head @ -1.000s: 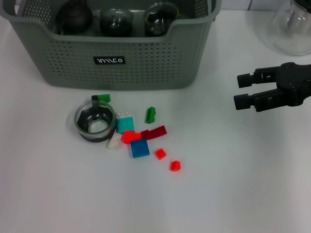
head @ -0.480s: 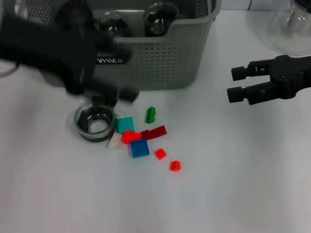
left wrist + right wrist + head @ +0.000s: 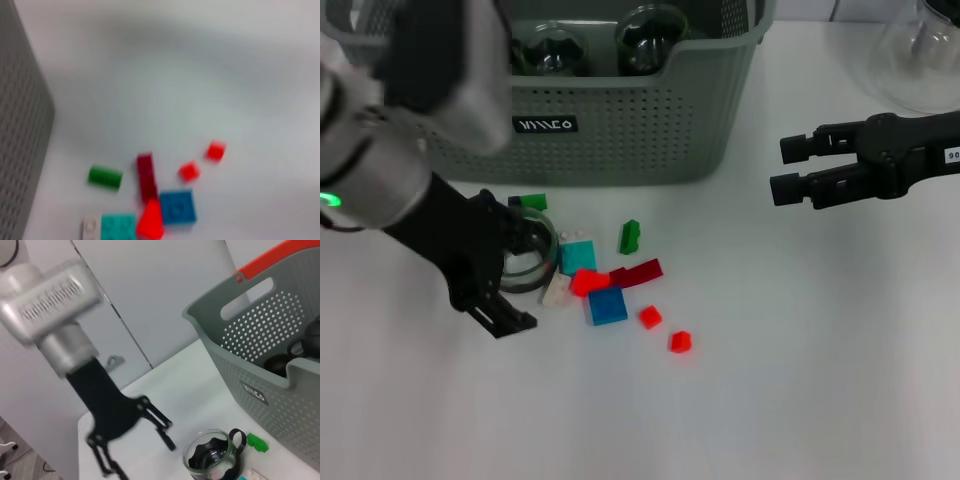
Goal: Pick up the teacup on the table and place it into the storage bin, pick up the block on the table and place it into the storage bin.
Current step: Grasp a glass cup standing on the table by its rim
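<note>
Your teacup sits upright on the table, just in front of the storage bin, glass-walled with a dark handle; the left arm hides most of it in the head view. The right wrist view shows it better, with nothing clamped on it. The blocks are crowded against its side: a turquoise block and a white block touching or nearly so, then a red block, a blue block, a dark red block and a green block, with two small red pieces lying farther out. That clutter is why you should come at the cup from its free side.

Your left gripper is low beside the cup, fingers spread wide and holding nothing; one finger reaches toward you, apparently to straddle the rim. Your right gripper hangs well off to the right, also parted and empty, seemingly waiting its turn. The bin already holds dark round glassware, so leave room when you drop things in.
</note>
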Tool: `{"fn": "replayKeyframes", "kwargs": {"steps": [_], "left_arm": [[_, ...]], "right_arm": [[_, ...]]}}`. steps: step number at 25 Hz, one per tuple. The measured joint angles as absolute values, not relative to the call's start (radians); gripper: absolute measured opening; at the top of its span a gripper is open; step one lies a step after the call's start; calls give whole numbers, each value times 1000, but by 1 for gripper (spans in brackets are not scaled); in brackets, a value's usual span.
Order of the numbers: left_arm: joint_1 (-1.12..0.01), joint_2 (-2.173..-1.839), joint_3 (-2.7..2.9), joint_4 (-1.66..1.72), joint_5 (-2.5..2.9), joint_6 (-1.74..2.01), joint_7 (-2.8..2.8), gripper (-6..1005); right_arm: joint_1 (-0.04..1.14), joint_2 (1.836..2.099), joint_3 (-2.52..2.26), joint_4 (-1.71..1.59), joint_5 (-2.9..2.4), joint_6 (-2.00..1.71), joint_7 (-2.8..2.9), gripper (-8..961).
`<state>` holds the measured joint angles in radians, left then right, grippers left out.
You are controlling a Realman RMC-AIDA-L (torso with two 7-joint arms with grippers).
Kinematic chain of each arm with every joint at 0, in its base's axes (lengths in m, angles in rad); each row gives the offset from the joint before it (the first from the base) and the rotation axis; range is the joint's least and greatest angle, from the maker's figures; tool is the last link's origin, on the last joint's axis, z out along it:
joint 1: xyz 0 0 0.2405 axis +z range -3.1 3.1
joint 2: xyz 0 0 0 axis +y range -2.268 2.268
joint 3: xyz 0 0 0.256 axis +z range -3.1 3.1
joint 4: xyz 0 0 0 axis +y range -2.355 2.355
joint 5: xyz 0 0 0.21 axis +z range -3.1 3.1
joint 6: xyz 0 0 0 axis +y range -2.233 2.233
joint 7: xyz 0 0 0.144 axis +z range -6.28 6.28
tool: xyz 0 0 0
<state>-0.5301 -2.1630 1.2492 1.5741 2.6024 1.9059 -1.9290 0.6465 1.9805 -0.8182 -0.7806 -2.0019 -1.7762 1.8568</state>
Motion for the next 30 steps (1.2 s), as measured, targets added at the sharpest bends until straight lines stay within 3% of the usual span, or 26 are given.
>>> {"fn": "replayKeyframes", "kwargs": {"steps": [23, 30], "left_arm": [[-562, -2171, 1530, 1336, 2801, 1615, -1944, 866], [-564, -2171, 1540, 1326, 2803, 1609, -1952, 743]], "right_arm": [[639, 1991, -788, -764, -2002, -1781, 1847, 897], [634, 1990, -776, -764, -2002, -1786, 1847, 896]]}}
